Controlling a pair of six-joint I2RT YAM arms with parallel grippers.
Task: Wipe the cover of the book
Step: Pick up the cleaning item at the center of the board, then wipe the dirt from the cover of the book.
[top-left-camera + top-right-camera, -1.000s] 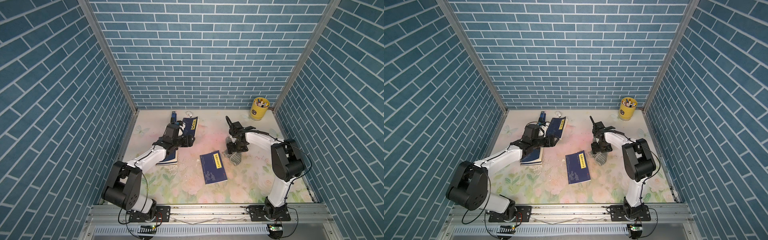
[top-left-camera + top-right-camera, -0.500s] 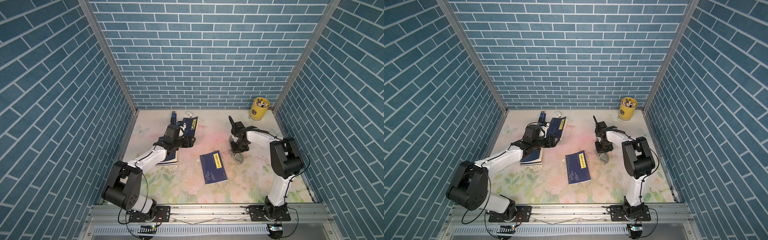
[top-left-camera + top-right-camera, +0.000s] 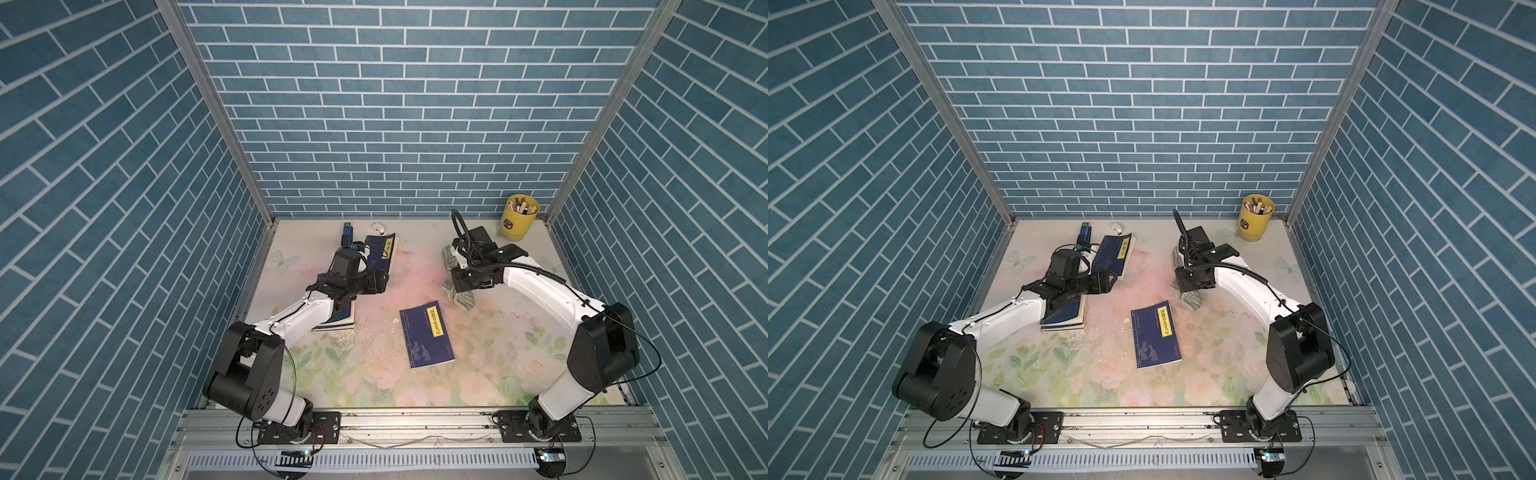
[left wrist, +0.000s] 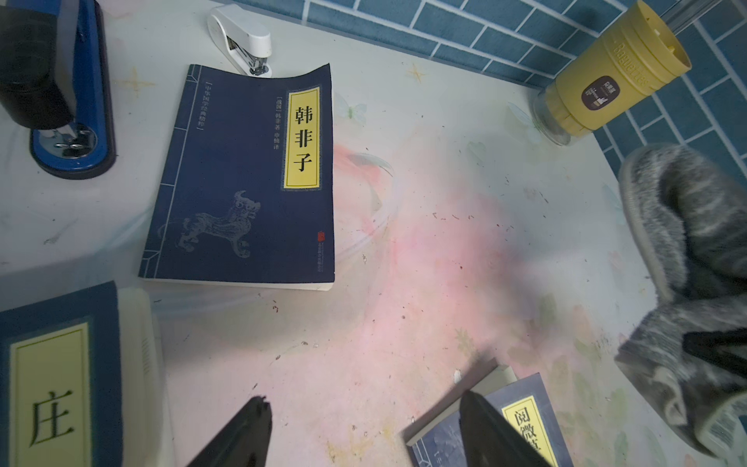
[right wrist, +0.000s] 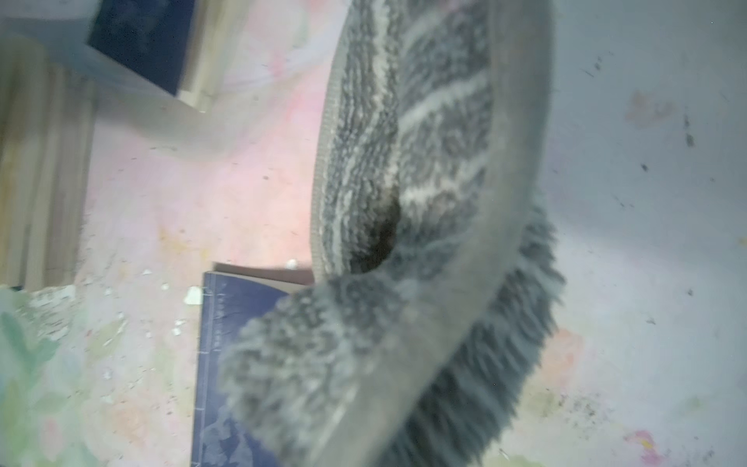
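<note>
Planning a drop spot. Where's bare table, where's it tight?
Free: front strip between centre book and the rail; back middle between far book and cloth. Crowded: back left, where blue stapler, white stapler, thick book and left arm bunch up.

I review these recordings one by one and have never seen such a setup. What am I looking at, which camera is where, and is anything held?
Two robot arms stand at the front of a flowery table. Both top views look down on everything; the other two pictures come from cameras on the arms' wrists. On the table lie three dark blue books: a middle book, a back book and a thick book partly under the left arm. Also a yellow cup of pens, a blue stapler and a white stapler. The right end effector is shut on a grey cloth hanging near the middle book. The left end effector is open and empty.
</note>
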